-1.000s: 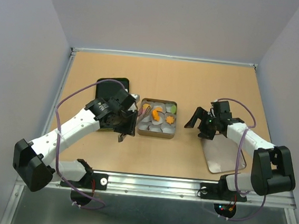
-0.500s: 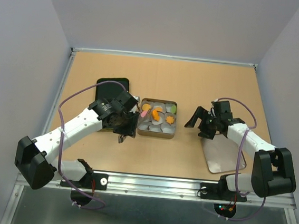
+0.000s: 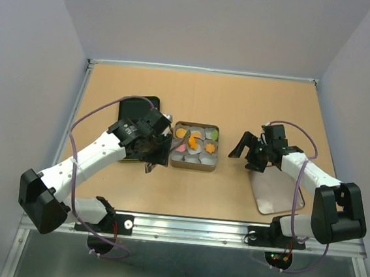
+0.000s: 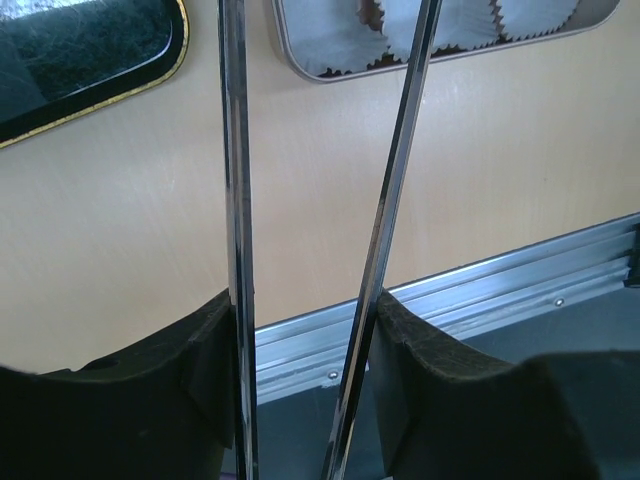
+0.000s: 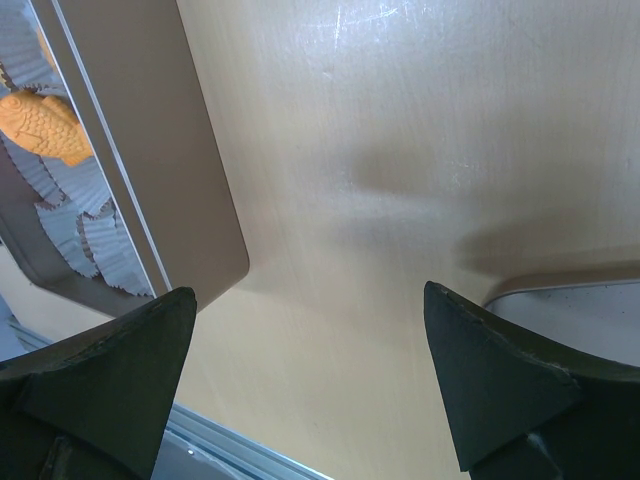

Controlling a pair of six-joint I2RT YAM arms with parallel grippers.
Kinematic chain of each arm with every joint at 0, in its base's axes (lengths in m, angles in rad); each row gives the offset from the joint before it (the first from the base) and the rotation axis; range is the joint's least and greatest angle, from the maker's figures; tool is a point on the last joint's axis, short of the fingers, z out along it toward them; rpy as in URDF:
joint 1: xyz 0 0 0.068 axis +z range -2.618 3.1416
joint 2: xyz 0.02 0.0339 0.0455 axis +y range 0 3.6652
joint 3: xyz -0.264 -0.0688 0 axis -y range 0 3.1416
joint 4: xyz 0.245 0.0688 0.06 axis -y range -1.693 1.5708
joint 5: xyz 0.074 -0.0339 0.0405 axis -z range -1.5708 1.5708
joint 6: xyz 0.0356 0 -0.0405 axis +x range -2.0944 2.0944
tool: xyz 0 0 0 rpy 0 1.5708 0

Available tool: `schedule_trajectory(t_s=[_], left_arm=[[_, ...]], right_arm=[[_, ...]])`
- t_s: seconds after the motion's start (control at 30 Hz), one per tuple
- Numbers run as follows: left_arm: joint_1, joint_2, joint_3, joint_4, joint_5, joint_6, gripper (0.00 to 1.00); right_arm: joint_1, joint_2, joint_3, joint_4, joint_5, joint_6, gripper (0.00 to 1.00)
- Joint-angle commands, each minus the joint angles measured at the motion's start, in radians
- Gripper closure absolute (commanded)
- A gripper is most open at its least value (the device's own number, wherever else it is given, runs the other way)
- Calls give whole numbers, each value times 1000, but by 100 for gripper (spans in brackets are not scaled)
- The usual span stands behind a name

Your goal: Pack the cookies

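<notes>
Pale lilac walls box in a tan wooden table [image 3: 254, 106], where the tweezers are just easing off over the tin.

Across the last second the left gripper [image 4: 305, 310] has relaxed. It is still clamped on the thin metal tweezers [image 4: 236, 200], but their blades now stand spread, and a pink piece [image 3: 183, 148] appears to have landed in the near-left cups. That would make one more placed. The right gripper [image 5: 310, 300] hangs empty, jaws wide apart, above a flat grey tray [image 3: 278, 193]. A dark gold-rimmed tray [image 3: 136, 104] lies at the left. Between them sits the square metal tin [image 5: 140, 130], lined with white pleated paper cups [image 4: 340, 30]. It holds the cookies [image 3: 195, 138]: orange ones, a fish shape [image 5: 45, 125] among them, and a yellow-green one.
</notes>
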Motion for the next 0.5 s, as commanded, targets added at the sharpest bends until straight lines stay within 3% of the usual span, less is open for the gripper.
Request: schedule_trajectory(t_s=[0.0,0.3,0.47], left_arm=[[-7,-12,145,-52,-91,-8,43],[31,8,263,-72,-286,14,43],[244,34,238,11,-314,53,43]], right_arm=[[-6,-28,5,41,14,-19,0],[-6,-33,31,39,8,-15,0],[-6,-31,37,39,-2,-10,0]])
